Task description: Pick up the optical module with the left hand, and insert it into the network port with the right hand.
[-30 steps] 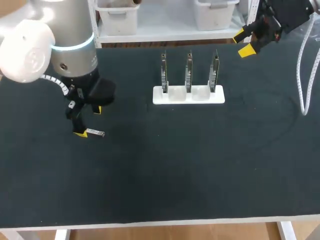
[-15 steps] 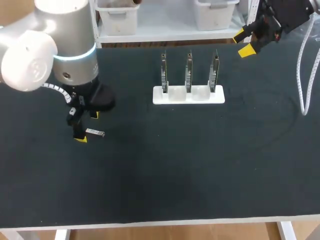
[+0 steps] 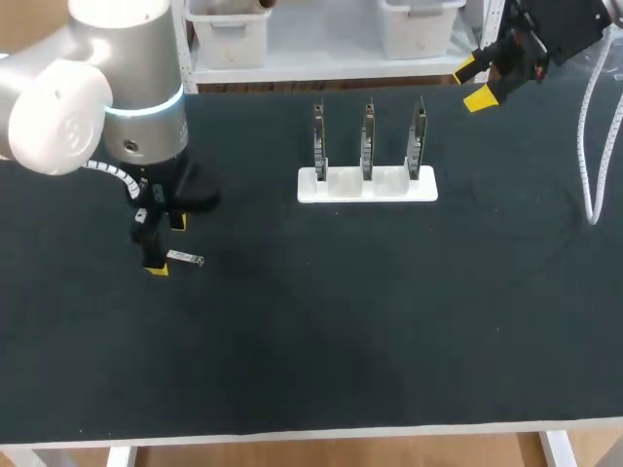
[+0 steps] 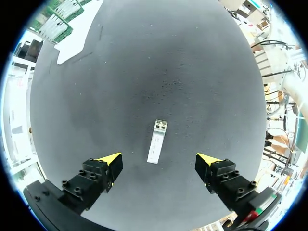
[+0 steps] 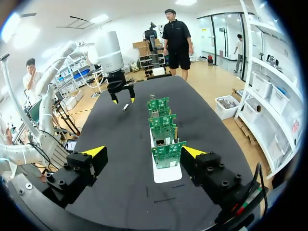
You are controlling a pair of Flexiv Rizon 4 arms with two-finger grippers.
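The optical module (image 3: 185,259), a small silver bar, lies flat on the dark mat at the left. My left gripper (image 3: 167,245) hangs over it, open, with the module (image 4: 156,142) just ahead of the gap between its fingers and touching neither. The network ports sit on three upright green boards in a white base (image 3: 366,185) at the table's middle back. My right gripper (image 3: 474,85) is open and holds nothing, raised at the back right. From there the boards (image 5: 163,132) stand ahead of it, with the module (image 5: 125,107) and left gripper (image 5: 121,97) farther off.
A white cable (image 3: 589,146) hangs down at the table's right side. Bare dark mat spreads between the module and the white base (image 4: 77,38), and on to the front edge (image 3: 311,433).
My left gripper has shifted slightly toward the front edge and turned a little over the module. The module and the right arm have stayed put.
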